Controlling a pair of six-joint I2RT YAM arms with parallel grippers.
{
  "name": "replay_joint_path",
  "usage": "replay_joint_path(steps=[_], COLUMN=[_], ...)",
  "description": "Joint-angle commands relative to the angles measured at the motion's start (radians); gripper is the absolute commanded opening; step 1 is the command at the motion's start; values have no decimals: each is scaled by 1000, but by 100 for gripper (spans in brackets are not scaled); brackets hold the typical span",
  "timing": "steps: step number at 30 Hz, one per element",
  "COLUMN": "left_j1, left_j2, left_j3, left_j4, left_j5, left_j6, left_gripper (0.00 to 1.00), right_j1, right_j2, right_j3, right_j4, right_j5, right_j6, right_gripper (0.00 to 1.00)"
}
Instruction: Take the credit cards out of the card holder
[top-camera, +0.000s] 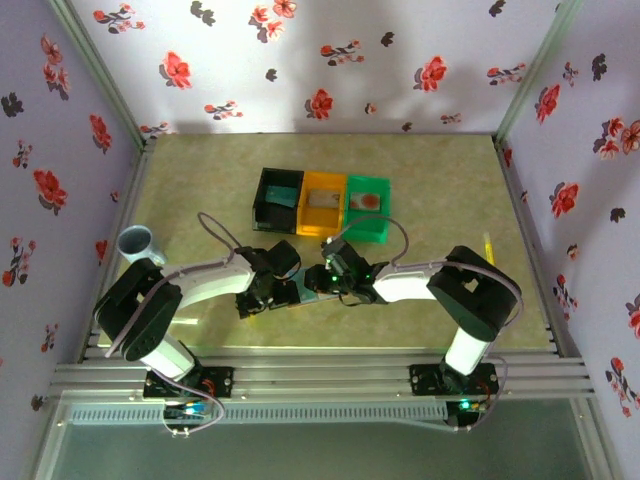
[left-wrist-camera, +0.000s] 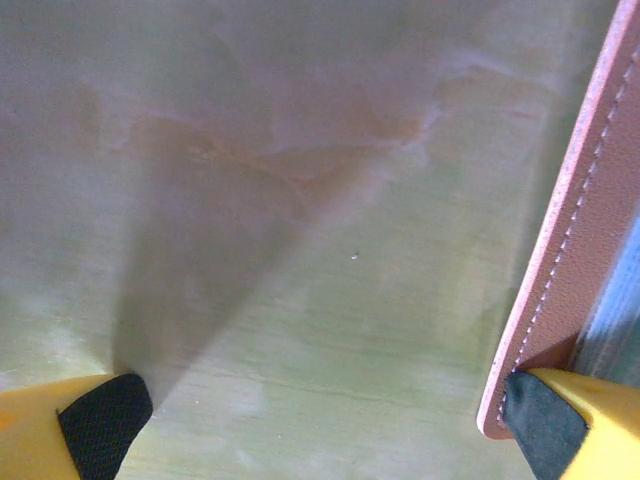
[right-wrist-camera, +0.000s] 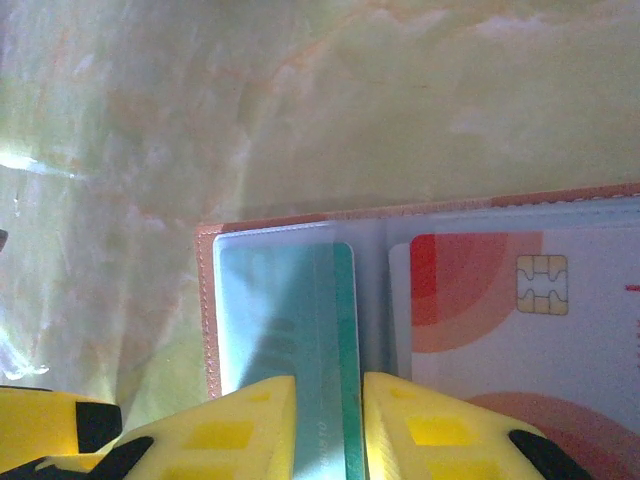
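We count one card holder (right-wrist-camera: 207, 320) and two cards in it: one teal card (right-wrist-camera: 285, 300) and one pale card with red patches (right-wrist-camera: 470, 300). We count three bins in a row: one black bin (top-camera: 260, 200), one orange bin (top-camera: 322, 230) and one green bin (top-camera: 372, 233). Each bin has one flat thing in it, so three in all; what they are we cannot tell. We also count one cup (top-camera: 137, 243), one thin yellow thing (top-camera: 488, 245), one table (top-camera: 200, 180), and two robot arms: one left arm (top-camera: 205, 275) and one right arm (top-camera: 410, 282).
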Motion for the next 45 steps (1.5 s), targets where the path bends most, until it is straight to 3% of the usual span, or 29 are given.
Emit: replay_joint_path(steps=[1,28,45], left_j1=[-32,-37,-37], left_j2=[133,132,134], left_j3=[-107,-103,-102], left_j4=[168,171,172], left_j5=[78,83,84], left_j6=[20,18,15], left_gripper=[100,100,100], right_j1=[-6,-5,-5], right_j2=[15,-16,-41], right_j3=[-25,-75,-108], right_j4=[37,171,218], right_j5=[-22,-91,-96], right_j6=[-1,20,21], right_gripper=[24,18,8])
